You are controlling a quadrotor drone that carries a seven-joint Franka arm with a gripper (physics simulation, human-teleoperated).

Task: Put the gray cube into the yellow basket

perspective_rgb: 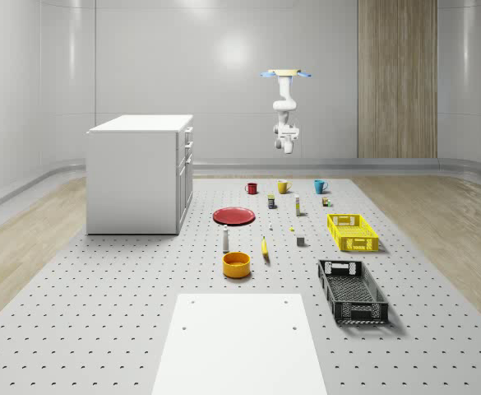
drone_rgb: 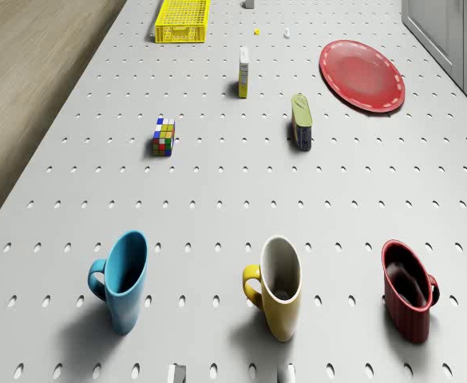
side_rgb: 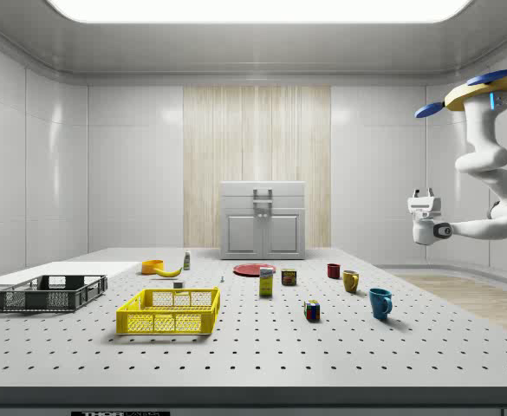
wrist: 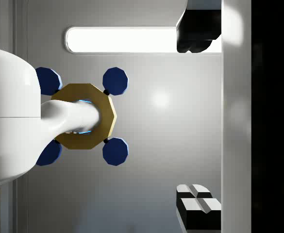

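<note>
The drone [perspective_rgb: 285, 74] hovers high beyond the desk's [perspective_rgb: 125, 313] far edge. Its hand [side_rgb: 421, 201] hangs in the air with fingers spread apart, holding nothing. The small gray cube [perspective_rgb: 301, 241] sits mid-desk, just beside the yellow plastic basket [perspective_rgb: 352, 231].

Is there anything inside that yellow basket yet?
The yellow basket looks empty: its mesh floor shows bare. The gray cube sits on the table beside it. The near wall hides a sliver of the floor.

Matt perforated metal table [perspective_rgb: 100, 313], glossy ceramic-looking mugs [drone_rgb: 282, 287], yellow plastic lattice basket [perspective_rgb: 353, 232], wood-grain wall panel [perspective_rgb: 396, 78]
</note>
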